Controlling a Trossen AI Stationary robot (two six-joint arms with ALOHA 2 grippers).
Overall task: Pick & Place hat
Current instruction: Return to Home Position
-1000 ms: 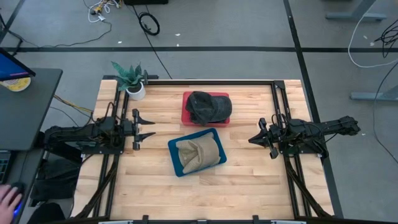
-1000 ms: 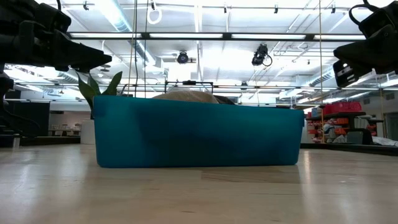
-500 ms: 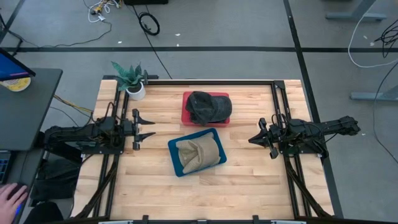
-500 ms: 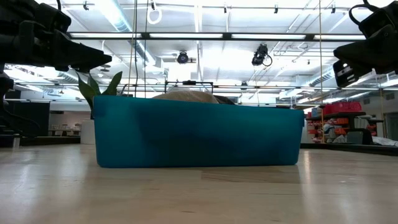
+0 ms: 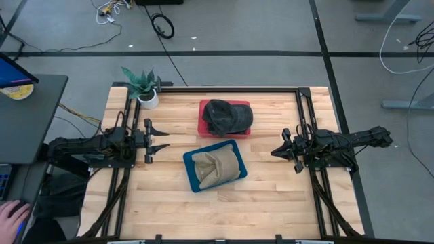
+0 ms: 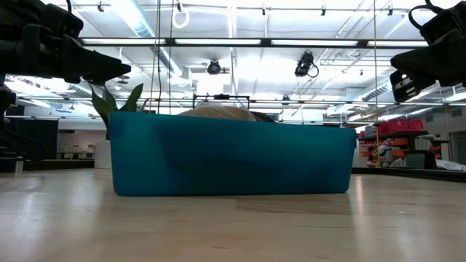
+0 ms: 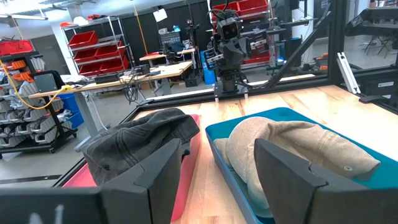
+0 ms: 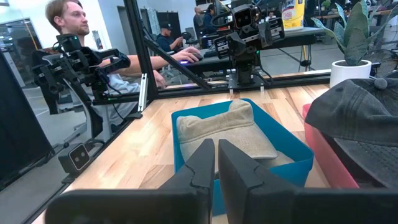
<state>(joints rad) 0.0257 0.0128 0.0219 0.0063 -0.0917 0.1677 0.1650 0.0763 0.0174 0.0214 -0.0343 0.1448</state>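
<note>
A beige hat (image 5: 215, 166) lies in a blue bin (image 5: 192, 177) at the table's middle; its crown (image 6: 218, 112) just shows over the bin wall (image 6: 233, 156) in the low view. A dark grey hat (image 5: 227, 116) rests on a red tray (image 5: 203, 126) behind the bin. My left gripper (image 5: 161, 139) hovers open to the left of the bin, pointing at it (image 7: 217, 168). My right gripper (image 5: 274, 152) hovers shut to the right of the bin (image 8: 216, 163). Both wrist views show the beige hat (image 7: 292, 149) (image 8: 230, 134) and the dark hat (image 7: 137, 140) (image 8: 357, 118).
A potted plant (image 5: 142, 87) stands at the table's far left corner. Black frame rails (image 5: 302, 108) run along the table's sides. A person's hand (image 5: 10, 218) rests off the table's near left, and people sit at a desk (image 8: 180, 56) beyond the left side.
</note>
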